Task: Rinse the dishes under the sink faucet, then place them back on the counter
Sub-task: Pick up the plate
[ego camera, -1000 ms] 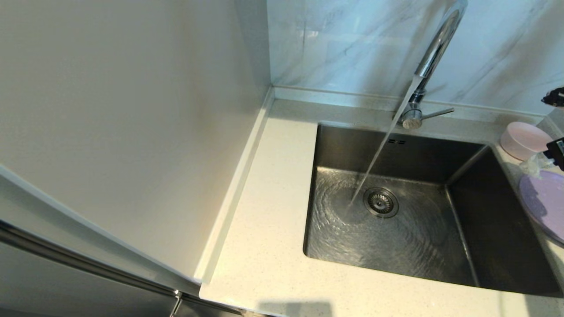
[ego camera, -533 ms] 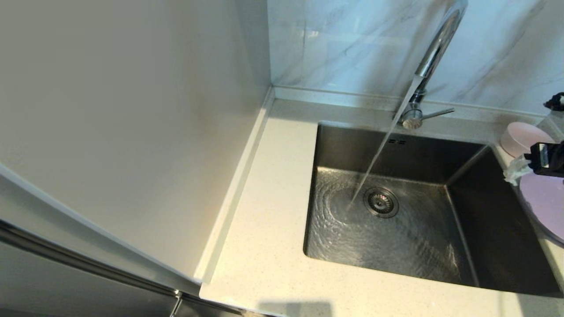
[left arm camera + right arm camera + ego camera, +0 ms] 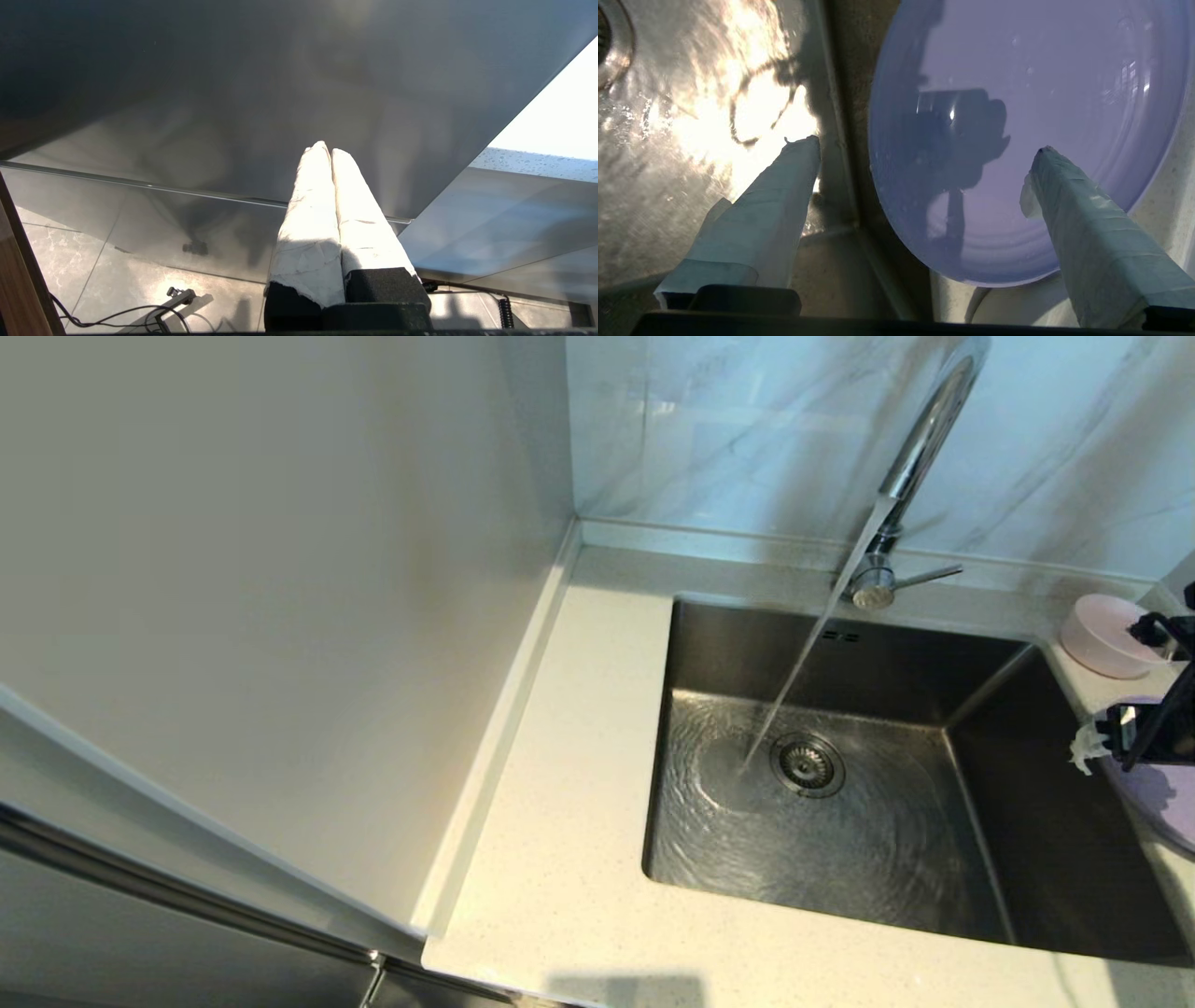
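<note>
- The right end effector (image 3: 924, 149) hangs with its taped fingers (image 3: 770, 210) spread wide and grasping nothing, one over the sink (image 3: 840, 859), one over the lavender plate (image 3: 1041, 116).
- The plate lies on the counter (image 3: 560, 859) at the sink's right edge, near the pink bowl (image 3: 1106, 635).
- Water runs from the sink faucet (image 3: 920, 439).
- The left end effector (image 3: 331, 154) is parked, fingers pressed together.

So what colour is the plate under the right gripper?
Lavender plate, clearest in the right wrist view.
</note>
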### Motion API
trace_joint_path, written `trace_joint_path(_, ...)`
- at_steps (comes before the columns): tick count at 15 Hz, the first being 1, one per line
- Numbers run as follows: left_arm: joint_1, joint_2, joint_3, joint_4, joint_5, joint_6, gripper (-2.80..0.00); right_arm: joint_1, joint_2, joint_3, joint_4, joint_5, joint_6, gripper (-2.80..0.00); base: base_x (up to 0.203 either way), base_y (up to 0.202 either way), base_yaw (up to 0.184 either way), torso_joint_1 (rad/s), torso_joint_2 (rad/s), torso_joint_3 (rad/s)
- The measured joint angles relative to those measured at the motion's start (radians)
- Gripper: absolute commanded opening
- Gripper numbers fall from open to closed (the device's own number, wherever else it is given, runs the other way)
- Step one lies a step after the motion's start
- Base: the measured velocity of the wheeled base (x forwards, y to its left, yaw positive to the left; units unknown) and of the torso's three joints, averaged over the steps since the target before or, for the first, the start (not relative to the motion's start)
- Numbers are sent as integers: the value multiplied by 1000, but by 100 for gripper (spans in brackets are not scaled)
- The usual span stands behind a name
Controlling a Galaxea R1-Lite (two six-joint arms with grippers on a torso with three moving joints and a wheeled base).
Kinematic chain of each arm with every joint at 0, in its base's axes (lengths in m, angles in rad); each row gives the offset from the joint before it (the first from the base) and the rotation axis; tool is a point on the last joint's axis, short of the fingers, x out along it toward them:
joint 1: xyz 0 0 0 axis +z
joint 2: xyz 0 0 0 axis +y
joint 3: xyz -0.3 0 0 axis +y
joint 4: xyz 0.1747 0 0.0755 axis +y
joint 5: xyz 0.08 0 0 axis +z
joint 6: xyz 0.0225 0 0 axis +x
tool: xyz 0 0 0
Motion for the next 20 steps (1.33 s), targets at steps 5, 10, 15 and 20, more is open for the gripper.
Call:
trace_joint_path(5, 0, 0, 0, 0, 0, 0, -280, -9, 33, 15, -28, -1, -33, -280, 0, 0, 0, 0, 0, 0)
trace_joint_path(10, 0, 0, 0, 0, 0, 0, -280, -6, 38, 33, -28, 9, -60, -280, 0, 0, 0, 0, 0, 0)
trace_joint_path(15, -2, 0, 0, 0, 0, 0, -280, -4, 22, 65, -48, 77, -113, -280, 0, 0, 0, 0, 0, 0)
trace_joint_path(20, 0, 0, 0, 0, 0, 0, -280, 61, -32, 86, -233, 181, -182, -280, 0, 0, 0, 0, 0, 0)
